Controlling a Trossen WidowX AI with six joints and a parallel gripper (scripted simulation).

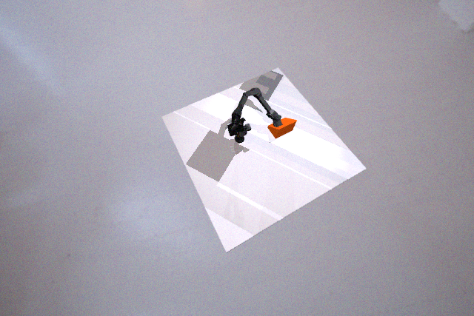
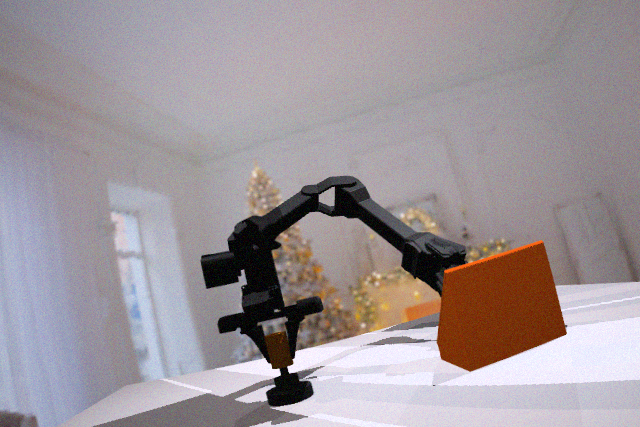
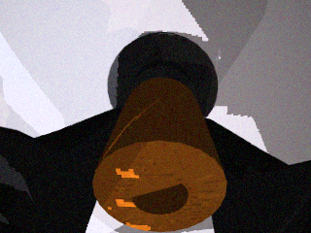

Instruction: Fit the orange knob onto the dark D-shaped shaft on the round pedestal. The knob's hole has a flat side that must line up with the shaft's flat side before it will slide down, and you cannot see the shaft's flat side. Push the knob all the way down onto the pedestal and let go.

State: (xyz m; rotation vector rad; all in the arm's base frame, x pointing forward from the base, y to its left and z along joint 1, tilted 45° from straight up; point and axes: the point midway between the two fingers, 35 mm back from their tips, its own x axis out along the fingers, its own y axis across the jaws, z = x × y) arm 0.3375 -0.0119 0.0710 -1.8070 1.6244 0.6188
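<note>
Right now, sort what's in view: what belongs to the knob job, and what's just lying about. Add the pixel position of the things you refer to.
Part of the job:
- orange knob (image 2: 278, 349) (image 3: 160, 155), held above the pedestal
- dark shaft (image 2: 283, 371)
- round pedestal (image 2: 290, 392) (image 3: 162, 50)
- gripper (image 2: 279, 357), shut on the knob

Just lying about:
- orange wedge-like block (image 1: 284, 127) (image 2: 502, 308), by the arm's base

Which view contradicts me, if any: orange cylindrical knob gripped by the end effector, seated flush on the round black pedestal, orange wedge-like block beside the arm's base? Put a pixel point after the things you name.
Not flush: the exterior view shows the orange cylindrical knob (image 2: 279, 351) (image 3: 160, 160) above the round black pedestal (image 2: 290, 392) (image 3: 162, 53), dark shaft (image 2: 283, 371) visible between them. The rest stands.
</note>
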